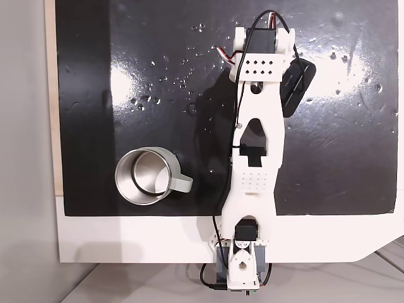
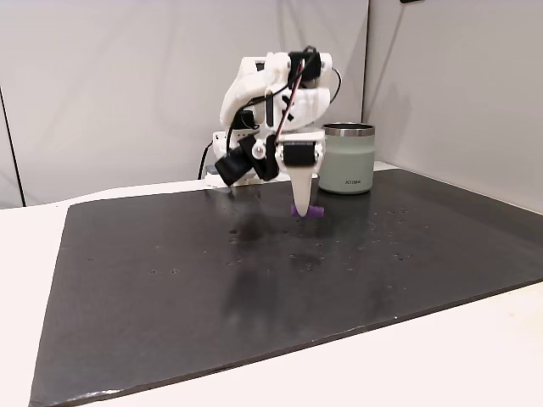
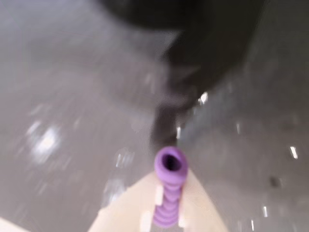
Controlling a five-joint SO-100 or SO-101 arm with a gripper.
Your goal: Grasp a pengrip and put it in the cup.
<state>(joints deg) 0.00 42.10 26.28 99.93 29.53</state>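
The pengrip (image 3: 167, 209), a small purple ribbed tube, sits clamped between my two pale fingers in the blurred wrist view, its open end sticking out past the tips. My gripper (image 3: 171, 186) is shut on it. In a fixed view from the side, the gripper (image 2: 303, 210) points straight down at the black mat with the pengrip (image 2: 315, 212) showing beside its tip, close to the surface. The cup (image 2: 346, 165), a steel mug with a pale green body, stands behind and to the right. From above, the cup (image 1: 126, 192) stands upright and empty, left of the arm (image 1: 255, 164).
The black mat (image 1: 101, 76) covers most of the white table (image 1: 139, 240) and carries scattered shiny specks. The arm's base (image 1: 241, 265) is clamped at the table's near edge. A grey wall (image 2: 127, 76) rises behind the table.
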